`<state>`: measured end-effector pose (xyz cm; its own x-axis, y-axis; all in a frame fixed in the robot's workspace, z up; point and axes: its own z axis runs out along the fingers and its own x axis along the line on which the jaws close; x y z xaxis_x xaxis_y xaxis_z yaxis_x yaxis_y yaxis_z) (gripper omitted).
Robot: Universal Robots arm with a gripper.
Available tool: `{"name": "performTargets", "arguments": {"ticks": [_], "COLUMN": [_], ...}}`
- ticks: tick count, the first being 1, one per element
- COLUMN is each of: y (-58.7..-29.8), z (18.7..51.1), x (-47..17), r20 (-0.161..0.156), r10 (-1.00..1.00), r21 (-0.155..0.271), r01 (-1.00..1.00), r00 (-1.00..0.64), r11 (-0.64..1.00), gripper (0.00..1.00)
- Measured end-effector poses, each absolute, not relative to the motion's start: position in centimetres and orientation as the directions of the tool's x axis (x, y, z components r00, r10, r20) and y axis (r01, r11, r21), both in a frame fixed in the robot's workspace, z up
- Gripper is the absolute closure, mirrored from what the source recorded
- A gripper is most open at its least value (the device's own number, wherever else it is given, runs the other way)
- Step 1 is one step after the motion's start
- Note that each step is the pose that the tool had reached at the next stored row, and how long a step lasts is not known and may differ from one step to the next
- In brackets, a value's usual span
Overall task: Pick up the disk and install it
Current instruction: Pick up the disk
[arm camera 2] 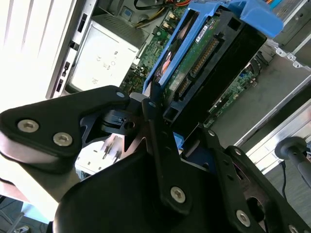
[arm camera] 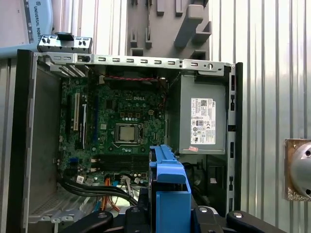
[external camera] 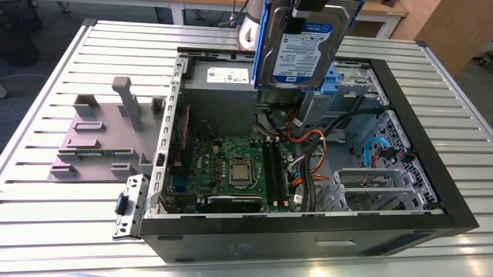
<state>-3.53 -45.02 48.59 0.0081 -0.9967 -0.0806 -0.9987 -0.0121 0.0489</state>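
The disk (external camera: pixel 304 52), a silver drive with a white-and-blue label in a blue bracket, hangs upright above the far side of the open computer case (external camera: pixel 431 190). My gripper (external camera: pixel 297 14) is shut on its upper end. In the second wrist view the black fingers (arm camera 2: pixel 151 114) clamp the disk (arm camera 2: pixel 214 53) by its flat faces, its connector side facing the camera. In the first wrist view the blue bracket (arm camera: pixel 167 189) sticks out from the gripper (arm camera: pixel 165 221) over the case interior. Just below the disk is a drive bay with a blue part (external camera: pixel 333 78).
Inside the case lie the motherboard (external camera: pixel 231 167), the grey power-supply box (external camera: pixel 219 75) and loose coloured cables (external camera: pixel 308 150). A grey plastic stand with upright posts (external camera: pixel 100 133) sits on the slatted metal table (external camera: pixel 46 86), at the exterior view's left of the case.
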Motion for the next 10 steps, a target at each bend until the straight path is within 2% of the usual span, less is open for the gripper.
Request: {"name": "performTargets", "arguments": {"ticks": [10], "y": [-45.29], "z": [48.59], "x": [-3.53], "r20": [-0.081], "r10": [-0.997], "r21": [0.049], "r01": [-0.999], "r00": [0.008], "r11": [-0.012], "gripper": [0.63]}}
